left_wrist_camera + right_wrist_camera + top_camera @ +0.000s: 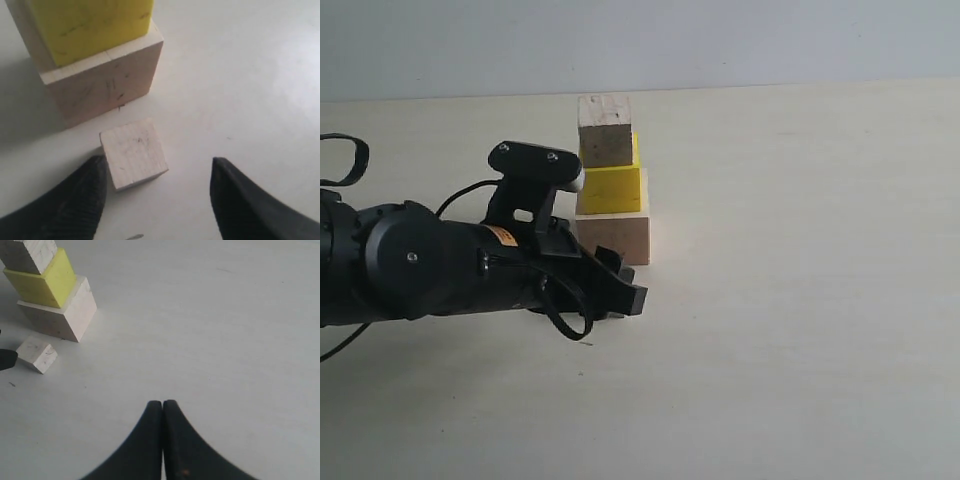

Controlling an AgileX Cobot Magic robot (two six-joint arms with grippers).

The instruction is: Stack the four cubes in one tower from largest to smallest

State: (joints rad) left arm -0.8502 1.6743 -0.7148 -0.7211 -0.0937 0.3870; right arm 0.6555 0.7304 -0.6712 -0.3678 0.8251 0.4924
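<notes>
- Three of four stacked: large cube at the base, yellow cube on it, medium cube on top;
- small cube lies on the table just beside the large cube, not yet lifted;
- left pincer is spread above it; right pincer is pressed together, well apart.

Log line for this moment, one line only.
tower: three high | small cube: on table beside tower base | left gripper: open, at small cube | right gripper: shut, empty
</notes>
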